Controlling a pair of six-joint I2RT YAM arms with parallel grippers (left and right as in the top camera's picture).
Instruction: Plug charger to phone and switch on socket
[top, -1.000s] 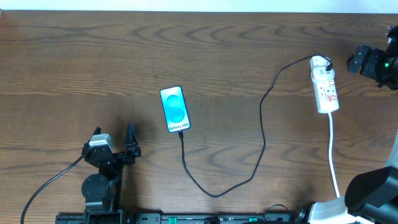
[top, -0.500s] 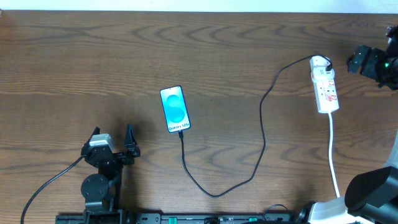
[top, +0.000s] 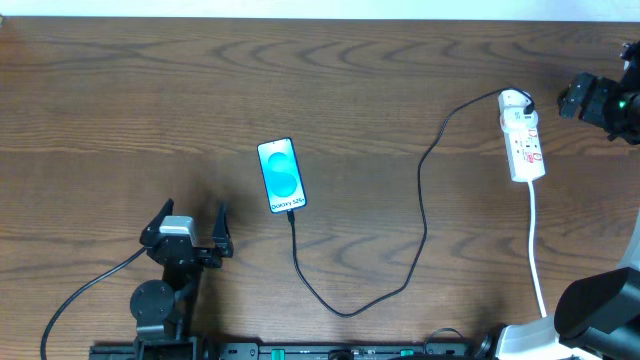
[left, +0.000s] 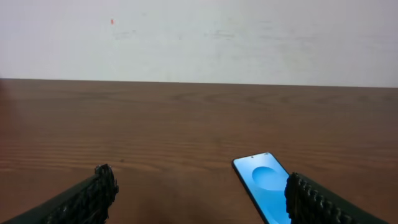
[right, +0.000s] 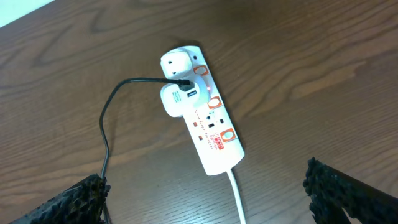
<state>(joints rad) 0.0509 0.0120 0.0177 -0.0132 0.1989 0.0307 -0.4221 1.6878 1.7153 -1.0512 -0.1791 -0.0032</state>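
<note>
We see the left gripper (left: 198, 186) with fingers apart; the phone (left: 266, 190) lies just inside the right finger, cut off below. The right gripper (right: 204, 180) is likewise spread, with the socket (right: 205, 124) and charger (right: 107, 124) ahead between its fingers.

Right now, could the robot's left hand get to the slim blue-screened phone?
Probably yes: the open left hand faces the slim blue-screened phone, with only bare brown wooden table between them.
</note>
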